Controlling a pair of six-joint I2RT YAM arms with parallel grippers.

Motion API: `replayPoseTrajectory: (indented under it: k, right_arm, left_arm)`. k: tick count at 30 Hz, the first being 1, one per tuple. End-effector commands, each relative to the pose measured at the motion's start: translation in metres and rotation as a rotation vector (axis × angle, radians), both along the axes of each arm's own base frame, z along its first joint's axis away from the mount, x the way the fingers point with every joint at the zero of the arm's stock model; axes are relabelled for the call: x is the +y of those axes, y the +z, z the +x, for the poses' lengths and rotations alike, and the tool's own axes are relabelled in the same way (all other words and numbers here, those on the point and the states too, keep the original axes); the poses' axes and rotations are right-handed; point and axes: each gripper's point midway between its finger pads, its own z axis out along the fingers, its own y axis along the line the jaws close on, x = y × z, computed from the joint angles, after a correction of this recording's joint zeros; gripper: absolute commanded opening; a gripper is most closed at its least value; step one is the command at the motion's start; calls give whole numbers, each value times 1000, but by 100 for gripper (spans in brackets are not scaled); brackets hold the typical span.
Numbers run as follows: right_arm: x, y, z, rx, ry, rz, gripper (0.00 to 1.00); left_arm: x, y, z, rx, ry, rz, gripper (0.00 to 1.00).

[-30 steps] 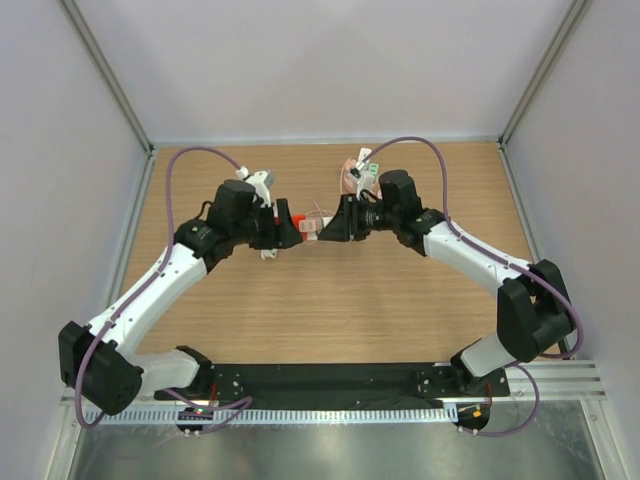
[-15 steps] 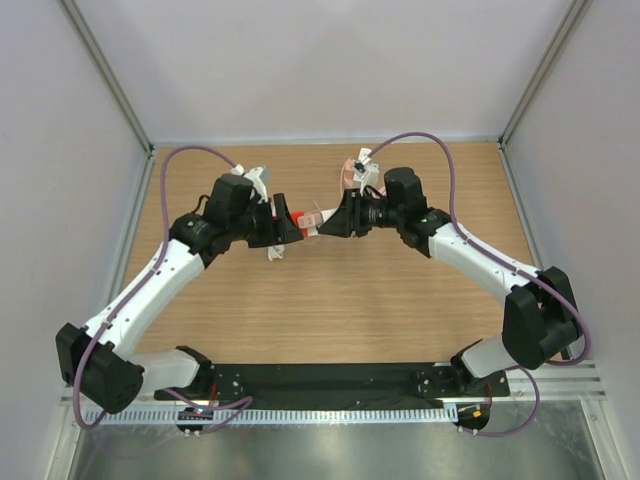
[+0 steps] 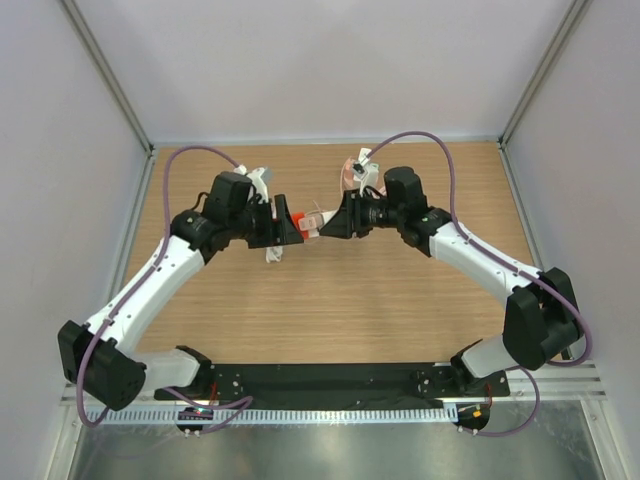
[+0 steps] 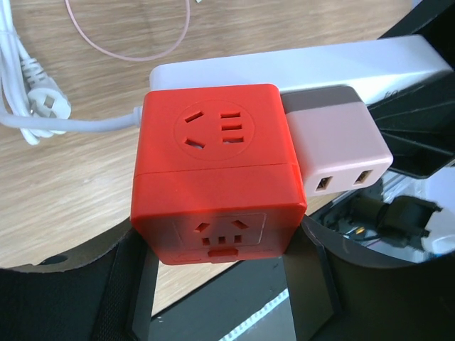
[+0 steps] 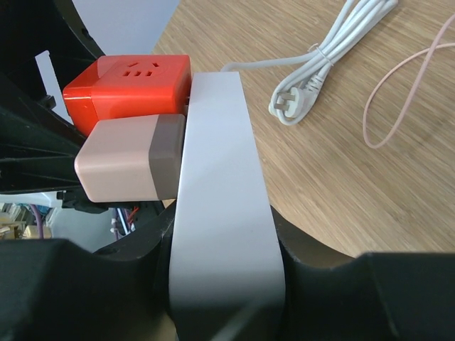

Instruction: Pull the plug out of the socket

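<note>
A red cube plug [image 4: 217, 170] sits seated against the side of a white power strip [image 4: 320, 64], held above the table. My left gripper [image 4: 220, 266] is shut on the red cube, one finger on each side. My right gripper [image 5: 224, 284] is shut on the white strip [image 5: 220, 185], with the red cube [image 5: 131, 82] at its far end. In the top view the left gripper [image 3: 288, 227] and right gripper [image 3: 332, 224] face each other, with the red cube [image 3: 298, 221] between them.
A pink USB charger [image 4: 334, 145] is plugged into the strip beside the cube and also shows in the right wrist view [image 5: 128, 160]. The strip's coiled white cable [image 5: 320, 64] and a thin pink wire loop [image 5: 405, 92] lie on the wooden table.
Both grippers shifted slightly up with the joined cube and strip between them. Almost nothing moved in the last half second.
</note>
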Motion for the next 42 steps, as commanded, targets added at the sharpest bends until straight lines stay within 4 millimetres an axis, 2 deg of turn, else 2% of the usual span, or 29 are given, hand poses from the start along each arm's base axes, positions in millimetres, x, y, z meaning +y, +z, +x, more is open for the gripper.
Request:
replayPoseTrajectory:
  k: [1,3,6,7,8,10,12,14,15,16,17,18,21,23,24,25,26,28,31,32,35,38,42]
  right_arm:
    - [-68,-52,62,-60,-340,-283,1]
    - [-68,-52,63,-62,-343,-283,1]
    - [-68,-51,63,-60,-354,-271,1]
    - [-67,-51,62,-55,-349,-263,1]
    - [-67,-49,63,-59,-352,-256,1]
    - [-67,-49,64,-52,-358,-251,1]
    - [-70,-49,65,-53,-371,-253,1]
    - [-73,-51,66,-50,-380,-256,1]
    - [-74,-51,67,-50,-386,-258,1]
    - [-75,-53,67,-48,-387,-263,1]
    - [-76,-54,68,-46,-395,-265,1]
    - [-76,-54,68,-47,-397,-267,1]
    - [-78,-54,69,-49,-408,-273,1]
    - [-79,-55,69,-47,-412,-272,1]
    - [-79,-55,68,-44,-408,-268,1]
    - [-79,-54,68,-45,-408,-260,1]
    - [-80,-55,69,-38,-413,-255,1]
    - [-81,-57,69,-19,-411,-241,1]
    - [-84,-55,72,-7,-415,-223,1]
    - [-84,-55,71,-8,-414,-220,1]
    - [-86,-53,71,-8,-418,-210,1]
    - [-85,-53,72,-7,-425,-208,1]
    - [-87,-54,73,-8,-434,-216,1]
  left_arm:
    - [-23,100,-35,-91,-62,-327,0]
    - [-24,104,-37,-57,-34,-357,0]
    - [-10,98,-26,-102,66,-297,0]
    - [1,85,-26,-92,103,-214,0]
    - [19,75,-13,-136,182,-113,0]
    - [33,56,-12,-162,171,1,0]
    - [14,49,-23,-167,27,-53,0]
    - [-12,53,-45,-115,-138,-171,0]
    - [-22,57,-56,-47,-173,-245,0]
    - [-23,57,-53,-50,-152,-264,0]
    - [-10,52,-33,-84,-13,-208,0]
    - [1,49,-25,-95,73,-168,0]
    - [35,36,-16,-98,228,-21,0]
    - [25,38,-22,-88,155,-44,0]
    - [11,46,-23,-105,89,-99,0]
    - [-16,57,-50,-47,-111,-224,0]
    - [-26,56,-56,-6,-176,-256,0]
    - [-30,58,-68,47,-242,-267,0]
    - [-9,58,-54,-49,-153,-169,0]
    - [8,52,-38,-95,-47,-96,0]
    - [34,51,-24,-131,107,-4,0]
    - [47,39,-16,-78,224,65,0]
    - [38,28,-17,-47,239,133,0]
